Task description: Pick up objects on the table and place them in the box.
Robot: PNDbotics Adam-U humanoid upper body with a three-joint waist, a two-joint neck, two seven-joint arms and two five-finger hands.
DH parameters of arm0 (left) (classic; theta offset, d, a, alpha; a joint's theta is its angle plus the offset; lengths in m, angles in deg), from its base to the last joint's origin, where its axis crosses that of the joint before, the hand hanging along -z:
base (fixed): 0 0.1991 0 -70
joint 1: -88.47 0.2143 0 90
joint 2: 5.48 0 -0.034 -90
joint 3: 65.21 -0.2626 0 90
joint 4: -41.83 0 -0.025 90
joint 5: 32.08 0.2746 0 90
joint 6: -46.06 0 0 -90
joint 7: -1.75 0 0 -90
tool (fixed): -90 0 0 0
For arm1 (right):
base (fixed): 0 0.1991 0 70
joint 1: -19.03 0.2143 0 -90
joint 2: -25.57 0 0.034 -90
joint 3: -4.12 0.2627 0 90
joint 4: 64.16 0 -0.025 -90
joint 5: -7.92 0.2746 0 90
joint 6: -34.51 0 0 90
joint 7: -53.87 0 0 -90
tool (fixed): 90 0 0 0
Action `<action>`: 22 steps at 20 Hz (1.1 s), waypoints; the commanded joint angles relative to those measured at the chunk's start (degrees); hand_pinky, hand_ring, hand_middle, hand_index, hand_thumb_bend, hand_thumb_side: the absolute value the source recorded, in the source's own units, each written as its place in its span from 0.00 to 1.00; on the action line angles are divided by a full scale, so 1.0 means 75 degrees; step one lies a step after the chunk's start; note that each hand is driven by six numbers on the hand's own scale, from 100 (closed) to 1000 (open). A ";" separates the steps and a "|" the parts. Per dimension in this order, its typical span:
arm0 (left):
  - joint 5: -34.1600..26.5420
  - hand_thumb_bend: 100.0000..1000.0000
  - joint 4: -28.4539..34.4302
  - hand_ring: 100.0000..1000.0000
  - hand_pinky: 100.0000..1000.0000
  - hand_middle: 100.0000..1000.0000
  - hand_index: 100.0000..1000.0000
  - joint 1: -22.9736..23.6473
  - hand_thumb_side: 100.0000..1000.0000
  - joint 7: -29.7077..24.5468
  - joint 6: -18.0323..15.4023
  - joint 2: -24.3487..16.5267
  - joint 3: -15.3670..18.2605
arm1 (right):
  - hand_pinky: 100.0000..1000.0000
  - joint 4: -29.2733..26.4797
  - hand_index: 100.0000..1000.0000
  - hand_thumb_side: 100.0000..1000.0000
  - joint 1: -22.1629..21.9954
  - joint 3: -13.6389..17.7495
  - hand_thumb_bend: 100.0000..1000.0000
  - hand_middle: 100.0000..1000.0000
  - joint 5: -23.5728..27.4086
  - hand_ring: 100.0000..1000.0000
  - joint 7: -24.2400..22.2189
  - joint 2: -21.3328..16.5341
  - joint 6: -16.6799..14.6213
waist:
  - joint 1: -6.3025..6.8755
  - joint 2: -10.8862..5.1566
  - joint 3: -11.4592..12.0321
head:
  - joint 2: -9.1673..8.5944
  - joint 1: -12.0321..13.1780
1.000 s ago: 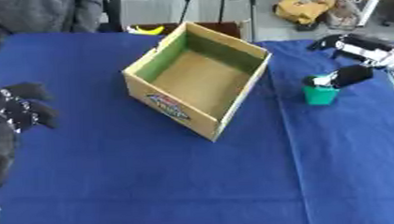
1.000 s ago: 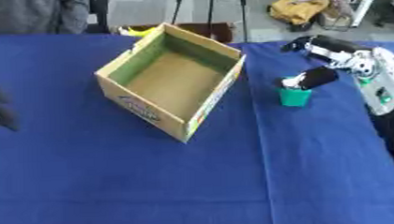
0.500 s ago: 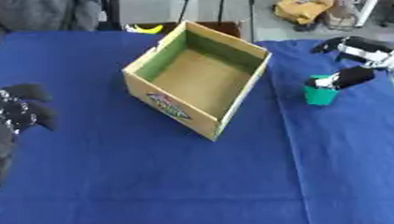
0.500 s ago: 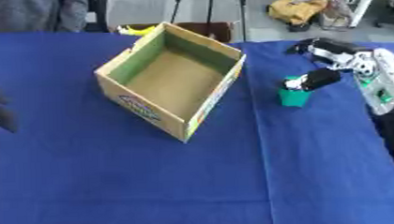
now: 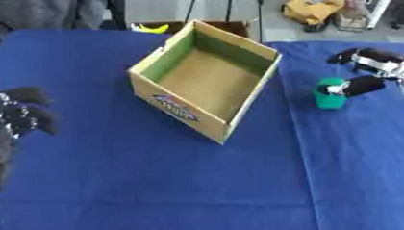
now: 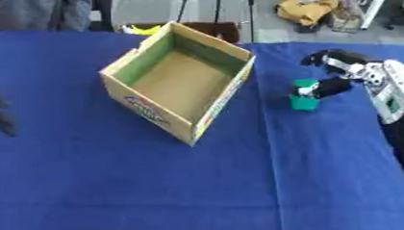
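A small green object (image 6: pixel 304 101) stands on the blue table (image 5: pixel 157 186), right of the box. My right hand (image 6: pixel 365 71) comes in from the right edge. Its thumb (image 6: pixel 331 87) lies against the top of the green object, while its fingers (image 6: pixel 331 57) stretch out above and apart from it, not closed round it. The open cardboard box (image 5: pixel 206 83) with green inner walls stands in the middle, skewed, and nothing shows inside it. My left hand (image 5: pixel 13 118) rests at the left edge, fingers relaxed, holding nothing.
Beyond the table's far edge are stand legs, a brown box (image 5: pixel 228 27) with a yellow thing (image 5: pixel 154 28) beside it, and a tan bag (image 5: pixel 313 9) on the floor. A person's dark sleeve (image 5: pixel 33 12) shows at the far left corner.
Almost nothing has moved. My right hand's thumb has settled slightly lower against the green object, which stays in place. The left hand and the box are still.
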 commanded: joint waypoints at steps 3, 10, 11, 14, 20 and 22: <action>0.0011 0.33 0.0153 0.50 0.44 0.55 0.71 -0.0105 0.99 -0.0036 -0.0004 -0.0173 -0.0004 | 0.75 0.0130 0.94 0.59 0.0166 0.0122 0.37 0.86 -0.0077 0.91 -0.0008 -0.0169 0.0075 | -0.0005 -0.0111 0.0029 | -0.0044 -0.0007; 0.0012 0.34 0.0151 0.49 0.44 0.55 0.71 -0.0103 0.99 -0.0042 0.0001 -0.0155 0.0003 | 0.71 0.0259 0.93 0.60 0.0162 0.0130 0.36 0.85 -0.0119 0.86 -0.0085 -0.0124 0.0123 | -0.0018 -0.0102 0.0032 | -0.0029 0.0007; 0.0010 0.34 0.0152 0.49 0.44 0.55 0.71 -0.0104 0.99 -0.0044 0.0000 -0.0153 0.0002 | 0.70 0.0265 0.93 0.59 0.0162 0.0127 0.36 0.85 -0.0123 0.85 -0.0098 -0.0113 0.0128 | -0.0018 -0.0103 0.0032 | -0.0027 0.0007; 0.0007 0.34 0.0153 0.49 0.44 0.55 0.71 -0.0107 0.99 -0.0046 0.0001 -0.0148 0.0003 | 0.67 0.0293 0.92 0.60 0.0156 0.0112 0.35 0.84 -0.0133 0.83 -0.0165 -0.0073 0.0140 | -0.0018 -0.0103 0.0032 | -0.0027 0.0007; 0.0006 0.34 0.0152 0.49 0.44 0.55 0.71 -0.0095 0.99 -0.0051 0.0000 -0.0140 0.0009 | 0.60 0.0374 0.92 0.61 0.0113 0.0093 0.35 0.83 -0.0195 0.79 -0.0385 -0.0021 0.0197 | -0.0015 -0.0105 0.0060 | -0.0005 0.0020; 0.0000 0.34 0.0154 0.49 0.44 0.55 0.71 -0.0095 0.99 -0.0048 -0.0001 -0.0138 0.0010 | 0.58 0.0375 0.91 0.61 0.0105 0.0088 0.35 0.83 -0.0224 0.77 -0.0426 -0.0015 0.0210 | -0.0015 -0.0104 0.0062 | -0.0005 0.0025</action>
